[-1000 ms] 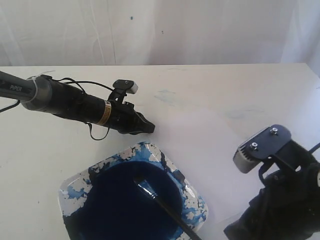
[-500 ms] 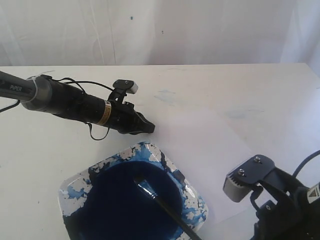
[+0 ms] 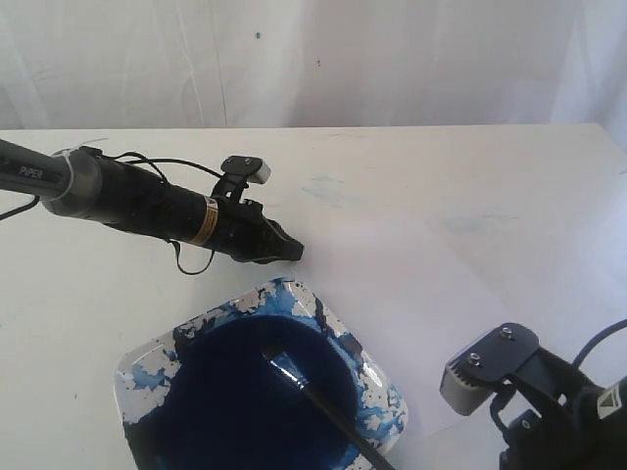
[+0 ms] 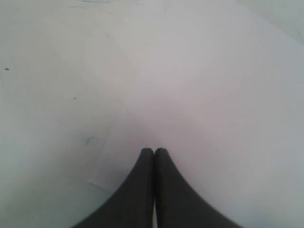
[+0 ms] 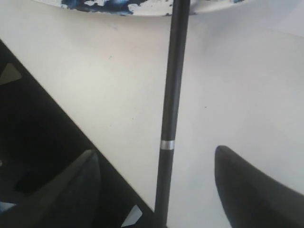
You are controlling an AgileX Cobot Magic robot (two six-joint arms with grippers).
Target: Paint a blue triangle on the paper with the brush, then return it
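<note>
The brush (image 3: 318, 399) lies with its bristles in the blue paint of the white dish (image 3: 377, 384), its black handle running off the dish's near corner. In the right wrist view the handle (image 5: 170, 99) passes between the fingers of my right gripper (image 5: 156, 152), which stands open and wide around it without touching it. My left gripper (image 4: 154, 151) is shut with nothing in it, tips down at the paper (image 4: 204, 90) near a corner of the sheet. In the exterior view the left gripper (image 3: 291, 252) points at the paper (image 3: 411, 284). The sheet looks plain white; no blue triangle is painted yet.
The dish's paint-splotched rim (image 5: 109, 5) shows just beyond the handle. Faint blue smears (image 3: 328, 188) mark the white table behind the paper. A white curtain hangs at the back. My right arm's wrist (image 3: 534, 406) fills the near right corner.
My right arm has sunk lower and shifted a little left toward the brush handle's end. The left arm, dish and brush have not moved.
</note>
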